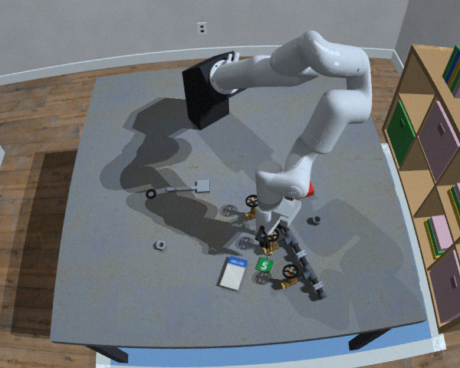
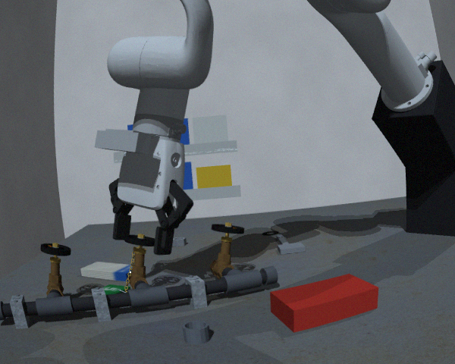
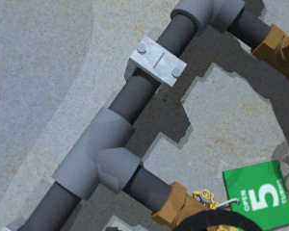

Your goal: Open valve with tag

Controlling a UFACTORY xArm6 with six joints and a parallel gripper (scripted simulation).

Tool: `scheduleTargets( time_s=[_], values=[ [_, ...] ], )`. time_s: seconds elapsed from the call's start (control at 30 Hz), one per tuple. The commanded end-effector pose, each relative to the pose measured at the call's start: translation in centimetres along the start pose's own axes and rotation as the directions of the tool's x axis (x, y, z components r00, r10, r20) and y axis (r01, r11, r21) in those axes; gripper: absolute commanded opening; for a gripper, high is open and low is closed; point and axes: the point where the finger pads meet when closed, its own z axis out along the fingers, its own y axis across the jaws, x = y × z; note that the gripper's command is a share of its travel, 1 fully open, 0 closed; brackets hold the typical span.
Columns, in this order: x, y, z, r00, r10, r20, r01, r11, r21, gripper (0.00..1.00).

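Observation:
A grey pipe (image 2: 133, 297) carries three brass valves with black handwheels. The middle valve (image 2: 139, 260) has a gold chain to a green tag (image 1: 264, 264) marked 5; the tag also shows in the wrist view (image 3: 258, 194). My gripper (image 2: 140, 236) is open, its two fingers standing on either side of the middle handwheel (image 2: 139, 239), apart from its rim. The left valve (image 2: 55, 266) and right valve (image 2: 225, 250) stand free. In the wrist view the pipe tee (image 3: 103, 156) and a clamp (image 3: 157, 61) fill the frame; the handwheel rim is at the bottom edge.
A red block (image 2: 324, 300) lies right of the pipe and a small grey ring (image 2: 196, 332) in front of it. A white and blue card (image 1: 232, 272) lies beside the tag. A nut (image 1: 158, 244), a washer (image 1: 150, 193) and a grey tool (image 1: 190, 186) lie further left.

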Motion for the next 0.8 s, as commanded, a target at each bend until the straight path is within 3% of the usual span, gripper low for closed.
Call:
scheduleTargets(
  time_s=[0.0, 0.23, 0.47, 0.53, 0.57, 0.77],
  values=[
    [0.08, 0.07, -0.03, 0.972, 0.233, 0.02, -0.233, 0.972, 0.026, 1.0],
    [0.08, 0.07, -0.03, 0.833, 0.553, 0.012, -0.553, 0.833, 0.002, 1.0],
    [0.08, 0.07, -0.03, 0.593, 0.805, -0.007, -0.805, 0.593, -0.015, 1.0],
    [0.08, 0.07, -0.03, 0.593, 0.805, -0.007, -0.805, 0.593, -0.015, 1.0],
    [0.08, 0.07, -0.03, 0.472, 0.882, -0.011, -0.882, 0.471, -0.017, 1.0],
    [0.07, 0.07, -0.03, 0.221, 0.975, -0.032, -0.975, 0.22, -0.02, 1.0]
  ],
)
